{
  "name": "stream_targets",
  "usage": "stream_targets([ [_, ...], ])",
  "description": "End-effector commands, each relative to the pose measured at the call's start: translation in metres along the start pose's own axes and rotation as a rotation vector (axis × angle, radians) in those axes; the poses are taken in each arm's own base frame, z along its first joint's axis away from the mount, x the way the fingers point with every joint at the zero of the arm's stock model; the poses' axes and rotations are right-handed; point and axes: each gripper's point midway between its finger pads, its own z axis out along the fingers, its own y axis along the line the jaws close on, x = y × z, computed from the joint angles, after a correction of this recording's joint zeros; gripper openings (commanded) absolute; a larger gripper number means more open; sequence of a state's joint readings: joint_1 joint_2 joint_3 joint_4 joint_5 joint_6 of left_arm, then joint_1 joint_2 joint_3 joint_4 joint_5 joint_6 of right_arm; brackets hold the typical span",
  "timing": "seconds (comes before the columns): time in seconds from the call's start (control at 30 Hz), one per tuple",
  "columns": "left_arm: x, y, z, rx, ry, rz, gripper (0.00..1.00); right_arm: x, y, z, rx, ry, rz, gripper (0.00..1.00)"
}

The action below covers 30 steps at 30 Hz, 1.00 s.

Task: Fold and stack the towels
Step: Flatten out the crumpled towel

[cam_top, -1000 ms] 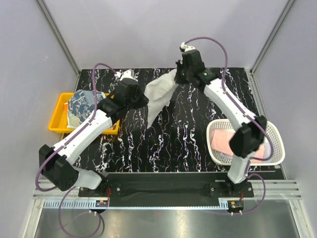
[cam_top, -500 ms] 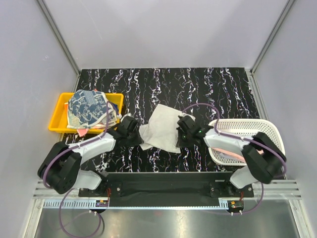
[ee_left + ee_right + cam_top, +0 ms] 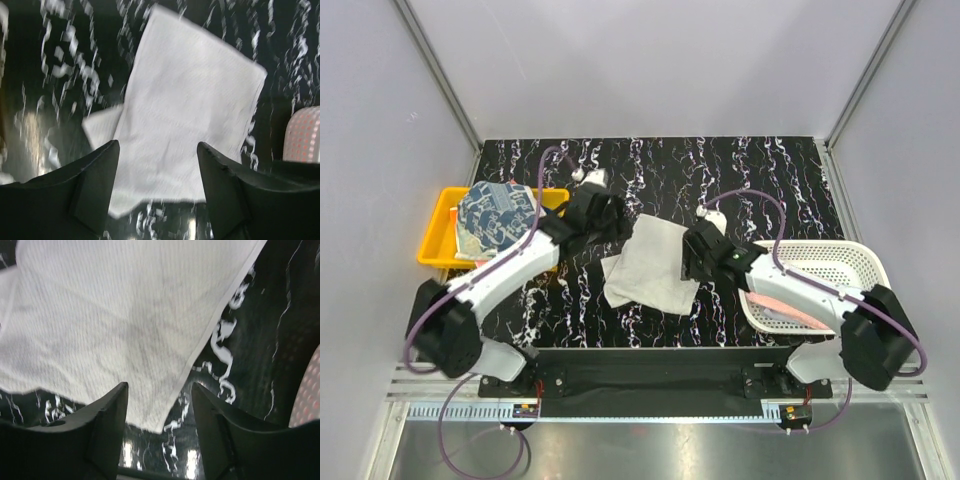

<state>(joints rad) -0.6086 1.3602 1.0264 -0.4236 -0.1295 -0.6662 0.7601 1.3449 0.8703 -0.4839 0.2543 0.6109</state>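
A whitish towel (image 3: 650,268) lies flat on the black marbled table (image 3: 740,180), one layer over another, with a lower corner sticking out at its left. My left gripper (image 3: 610,222) hovers at the towel's far left corner, open and empty (image 3: 157,145). In the left wrist view the towel (image 3: 190,100) spreads out beyond the fingers (image 3: 95,185). My right gripper (image 3: 692,262) stands at the towel's right edge, also open with nothing in it (image 3: 160,385), above a corner of the towel (image 3: 115,330). A blue-patterned towel (image 3: 495,215) lies in the yellow tray. A pale pink towel (image 3: 785,305) lies in the basket.
The yellow tray (image 3: 435,245) sits at the table's left edge, just behind my left arm. The white mesh basket (image 3: 860,262) stands at the right, under my right forearm, and its rim shows in the right wrist view (image 3: 310,390). Grey walls close in the table.
The towel was held up between both grippers at the back, then drawn toward the near edge and laid down. Both grippers have opened, let go of it and moved away from the near edge.
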Motion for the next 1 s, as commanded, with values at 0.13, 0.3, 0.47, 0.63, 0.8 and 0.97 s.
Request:
stream_targets([
  [0.13,-0.040,-0.022,0.098,-0.027,0.075,0.336,0.68,-0.055,-0.041,0.033,0.179,-0.043,0.133,0.62],
  [0.3,-0.041,-0.013,0.147,-0.069,0.169,0.413,0.68,-0.075,-0.053,0.056,0.246,-0.050,0.172,0.57],
  [0.47,-0.045,-0.018,0.175,-0.053,0.181,0.432,0.68,-0.080,-0.060,0.078,0.290,-0.043,0.196,0.55],
  [0.63,-0.034,-0.005,0.191,-0.088,0.212,0.425,0.68,-0.078,-0.070,0.098,0.321,-0.029,0.218,0.51],
  [0.8,-0.025,-0.006,0.196,-0.054,0.227,0.412,0.67,-0.079,-0.073,0.105,0.315,-0.036,0.232,0.50],
  [0.97,-0.019,-0.004,0.204,-0.055,0.240,0.400,0.67,-0.083,-0.078,0.109,0.318,-0.035,0.242,0.51],
])
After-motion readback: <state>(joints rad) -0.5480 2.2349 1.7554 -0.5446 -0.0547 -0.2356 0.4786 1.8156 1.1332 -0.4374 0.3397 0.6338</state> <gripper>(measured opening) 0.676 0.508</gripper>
